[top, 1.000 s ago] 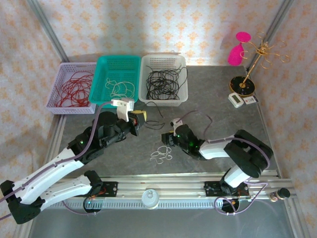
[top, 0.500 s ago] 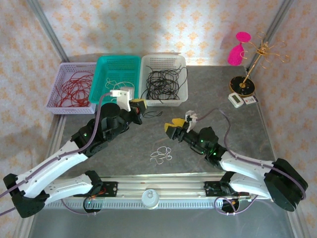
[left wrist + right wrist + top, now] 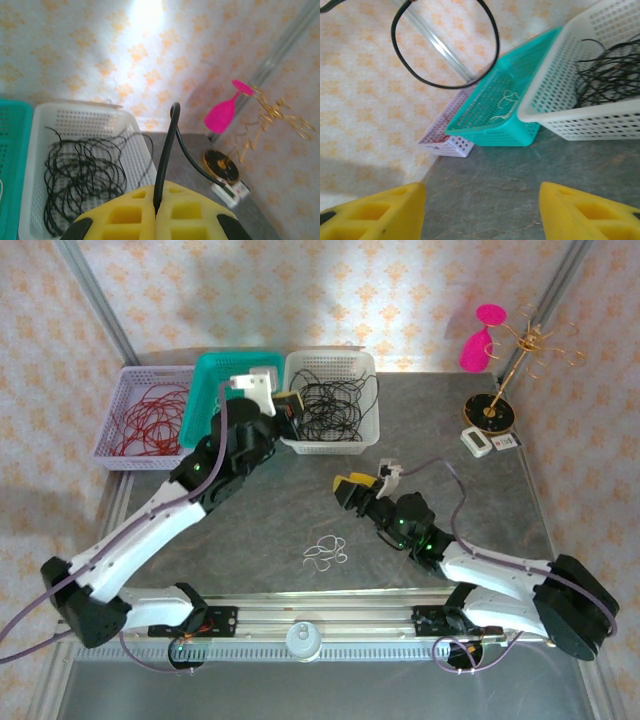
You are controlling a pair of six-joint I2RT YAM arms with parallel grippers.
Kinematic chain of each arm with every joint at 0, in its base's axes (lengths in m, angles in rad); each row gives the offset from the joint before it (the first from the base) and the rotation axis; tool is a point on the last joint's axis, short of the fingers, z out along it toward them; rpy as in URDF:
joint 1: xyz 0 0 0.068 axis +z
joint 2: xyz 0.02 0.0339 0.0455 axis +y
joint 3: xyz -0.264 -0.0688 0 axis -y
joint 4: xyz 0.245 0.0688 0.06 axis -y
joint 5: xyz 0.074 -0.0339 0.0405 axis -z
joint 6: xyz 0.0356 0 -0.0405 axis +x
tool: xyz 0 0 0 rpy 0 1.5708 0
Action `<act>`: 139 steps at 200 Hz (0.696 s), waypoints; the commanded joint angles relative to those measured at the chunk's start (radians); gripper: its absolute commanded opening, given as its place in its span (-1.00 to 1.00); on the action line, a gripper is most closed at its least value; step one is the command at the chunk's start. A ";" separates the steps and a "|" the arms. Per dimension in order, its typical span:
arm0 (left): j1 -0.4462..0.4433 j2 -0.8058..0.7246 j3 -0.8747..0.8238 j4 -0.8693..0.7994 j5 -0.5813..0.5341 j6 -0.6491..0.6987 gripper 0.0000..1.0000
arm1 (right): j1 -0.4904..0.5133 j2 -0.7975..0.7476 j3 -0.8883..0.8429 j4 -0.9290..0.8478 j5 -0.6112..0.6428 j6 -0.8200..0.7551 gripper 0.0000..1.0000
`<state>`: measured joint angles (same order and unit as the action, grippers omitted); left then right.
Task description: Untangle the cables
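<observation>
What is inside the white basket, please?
The white basket holds a loose tangle of thin black cables. The left end effector, shut on one black cable, hangs over the left rim and covers what lies there.

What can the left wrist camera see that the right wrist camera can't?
Left wrist camera, not the right: the left end effector shut on a black cable, a pink paddle-shaped thing and a gold stand. Right wrist camera, not the left: the lilac basket and the open right end effector. Both: the white basket of black cables and the teal basket.
</observation>
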<state>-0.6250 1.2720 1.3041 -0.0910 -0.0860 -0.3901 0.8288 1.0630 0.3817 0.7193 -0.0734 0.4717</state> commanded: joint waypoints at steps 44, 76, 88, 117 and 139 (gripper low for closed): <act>0.159 0.452 0.302 0.134 0.088 0.027 -1.00 | 0.003 -0.297 -0.065 -0.468 0.074 0.072 0.12; 0.186 0.700 0.432 0.210 0.135 0.003 -1.00 | 0.003 -0.403 -0.089 -0.647 0.068 0.073 0.09; 0.194 0.786 0.489 0.210 0.154 -0.021 -1.00 | 0.003 -0.424 -0.089 -0.690 0.060 0.074 0.08; 0.205 0.963 0.620 0.146 0.179 -0.054 -1.00 | 0.001 -0.426 -0.085 -0.729 0.040 0.063 0.04; 0.215 1.026 0.629 0.169 0.204 -0.078 -1.00 | 0.003 -0.384 -0.083 -0.714 0.036 0.047 0.03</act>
<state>-0.4244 2.2677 1.8816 0.0643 0.0727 -0.4259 0.8288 0.6525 0.3061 0.0433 -0.0280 0.5308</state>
